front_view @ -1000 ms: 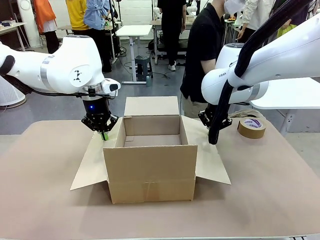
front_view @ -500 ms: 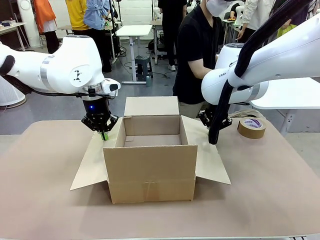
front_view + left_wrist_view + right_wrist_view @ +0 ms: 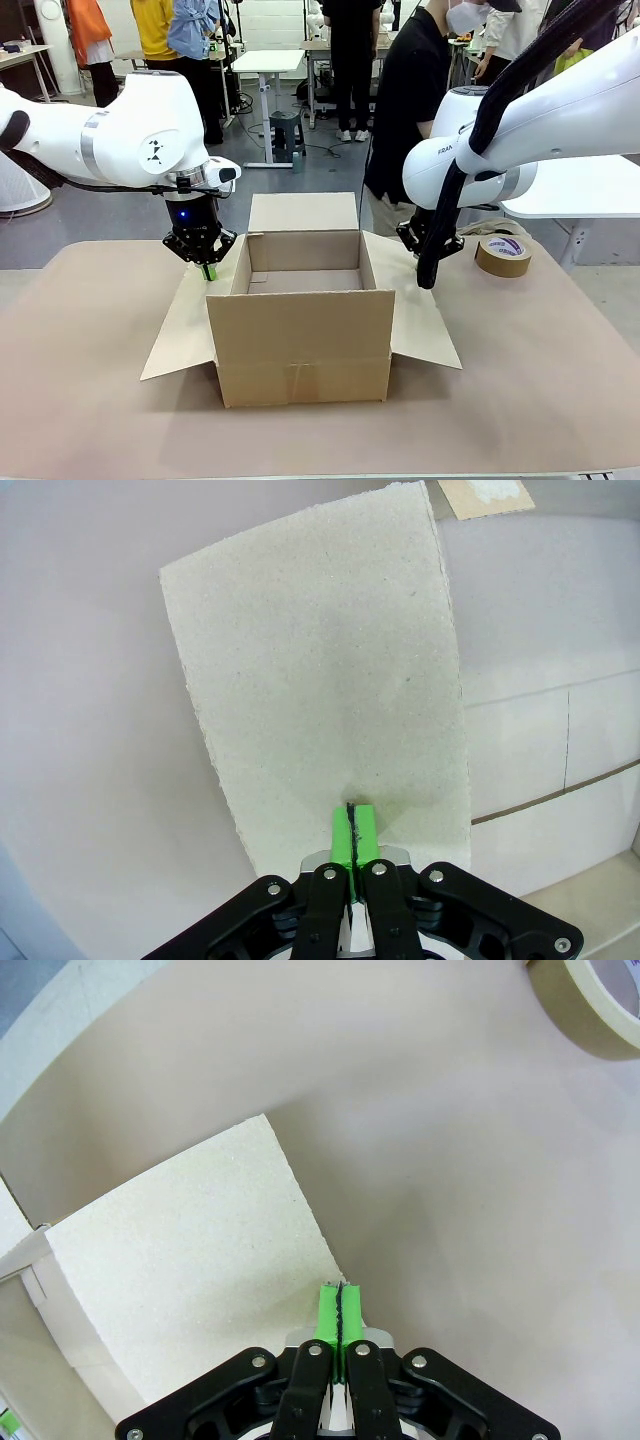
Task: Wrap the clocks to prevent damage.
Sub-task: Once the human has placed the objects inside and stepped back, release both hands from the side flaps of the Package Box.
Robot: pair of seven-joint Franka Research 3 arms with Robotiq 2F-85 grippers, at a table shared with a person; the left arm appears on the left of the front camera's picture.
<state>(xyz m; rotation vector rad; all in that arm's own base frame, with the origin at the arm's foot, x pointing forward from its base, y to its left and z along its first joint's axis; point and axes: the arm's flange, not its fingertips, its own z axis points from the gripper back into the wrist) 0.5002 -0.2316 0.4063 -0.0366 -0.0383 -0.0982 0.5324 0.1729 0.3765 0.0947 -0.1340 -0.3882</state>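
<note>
Front view: an open brown cardboard box stands mid-counter with its flaps splayed outward. The left pincer hangs over the left flap, green pads pressed together, gripping nothing. The right pincer is likewise closed and empty at the right flap's edge, near a roll of brown tape.

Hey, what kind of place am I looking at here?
Probably a robotics lab: white robot arms flank an open cardboard box on a table, a tape roll nearby, desks and people behind.
</note>
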